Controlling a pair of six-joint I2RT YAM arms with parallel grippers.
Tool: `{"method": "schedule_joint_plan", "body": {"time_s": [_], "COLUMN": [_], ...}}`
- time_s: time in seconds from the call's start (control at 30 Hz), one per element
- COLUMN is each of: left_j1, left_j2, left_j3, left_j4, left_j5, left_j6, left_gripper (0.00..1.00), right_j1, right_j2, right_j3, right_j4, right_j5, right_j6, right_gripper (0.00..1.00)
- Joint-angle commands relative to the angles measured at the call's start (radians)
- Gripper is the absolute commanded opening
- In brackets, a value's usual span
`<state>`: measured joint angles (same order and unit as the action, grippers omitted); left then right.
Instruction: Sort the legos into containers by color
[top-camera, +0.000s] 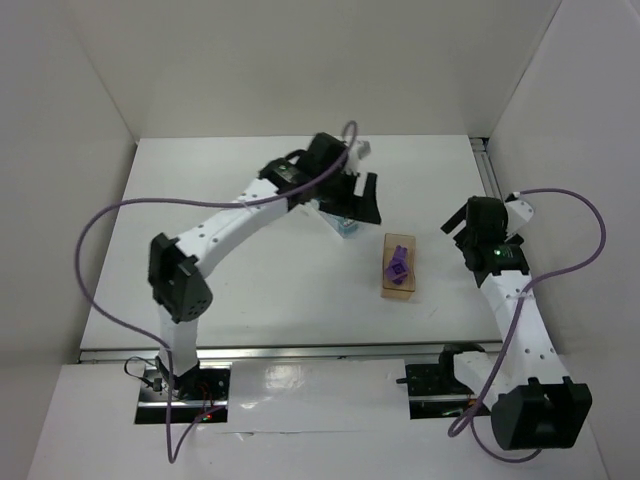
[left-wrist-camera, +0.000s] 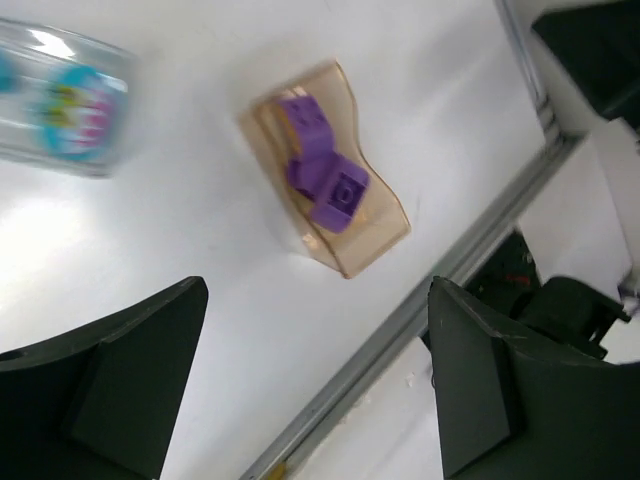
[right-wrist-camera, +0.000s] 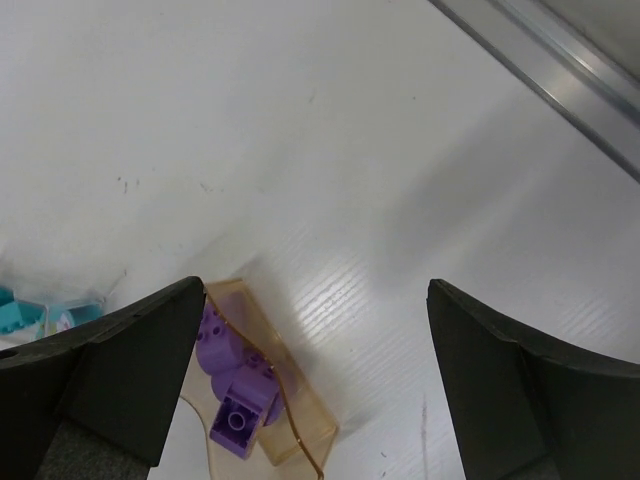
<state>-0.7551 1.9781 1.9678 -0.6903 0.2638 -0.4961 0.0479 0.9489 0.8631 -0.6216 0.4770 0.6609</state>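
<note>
Left wrist view: the left fingers (left-wrist-camera: 110, 390) stand wide with nothing between them, and the right fingers (right-wrist-camera: 520, 380) are wide and empty too. Ahead of both lies the tan-orange bin (left-wrist-camera: 375, 235), its long axis running away from the arm bases, about midway between the arms. It holds purple legos (left-wrist-camera: 335, 190). The clear bin (left-wrist-camera: 60, 105), just under the left fingers, holds cyan legos (right-wrist-camera: 20, 318). No loose brick shows on the counter (right-wrist-camera: 300, 150).

A flat white tabletop (top-camera: 250, 290) sits between 3 plain white panel walls (top-camera: 300, 60). A silver metal rail (top-camera: 489, 170) edges its right side.
</note>
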Motion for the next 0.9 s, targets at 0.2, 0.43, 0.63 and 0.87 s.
{"method": "schedule_joint_plan", "body": {"time_s": [0.2, 0.43, 0.63, 0.87], "left_j1": [0.275, 0.442, 0.499, 0.510], "left_j2": [-0.396, -0.547, -0.576, -0.576], "left_j3": [-0.227, -0.383, -0.460, -0.483], "left_j4": [-0.031, 0.038, 0.067, 0.086], "left_j5": [-0.210, -0.143, -0.057, -0.023], "left_j6": [-0.001, -0.010, -0.019, -0.029], "left_gripper": [0.98, 0.98, 0.98, 0.98], "right_j1": [-0.166, -0.140, 0.036, 0.219], "right_j2": [0.059, 0.047, 0.083, 0.187], "right_j3": [0.022, -0.038, -0.104, -0.113], "right_j4": [0.071, 0.149, 0.255, 0.373], "right_j5": [-0.256, -0.328, -0.396, -0.426], "right_j6": [0.015, -0.007, -0.076, -0.136], "right_gripper": [1.00, 1.00, 1.00, 1.00]}}
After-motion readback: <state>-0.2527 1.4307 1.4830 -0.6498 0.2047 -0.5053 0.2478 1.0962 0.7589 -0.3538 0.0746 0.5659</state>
